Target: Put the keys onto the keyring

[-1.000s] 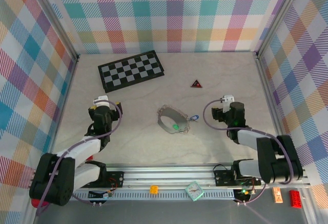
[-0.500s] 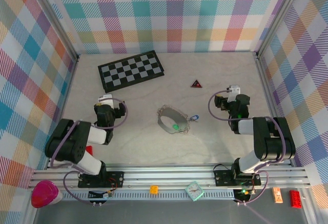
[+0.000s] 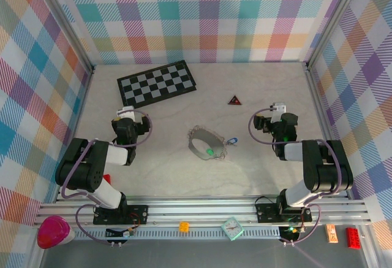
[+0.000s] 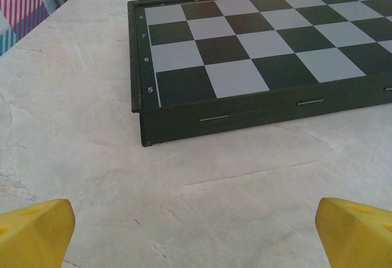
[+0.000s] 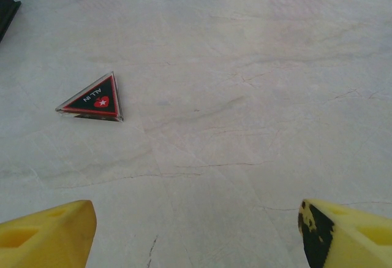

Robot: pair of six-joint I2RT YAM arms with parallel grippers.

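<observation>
Your left claw [image 4: 196, 234] and right claw [image 5: 196, 234] both stand spread, holding nothing; the keyring chain [image 3: 205, 140] lies between them, well apart from each; the green key [image 3: 210, 152] sits at its loop, the blue key [image 3: 231, 139] on the right-claw side; whether either is threaded is too small to tell.

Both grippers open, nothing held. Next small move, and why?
Probably swing the right gripper left toward the blue key: it lies at the right edge of the keyring, nearest that arm, and the gripper is open and empty.
</observation>
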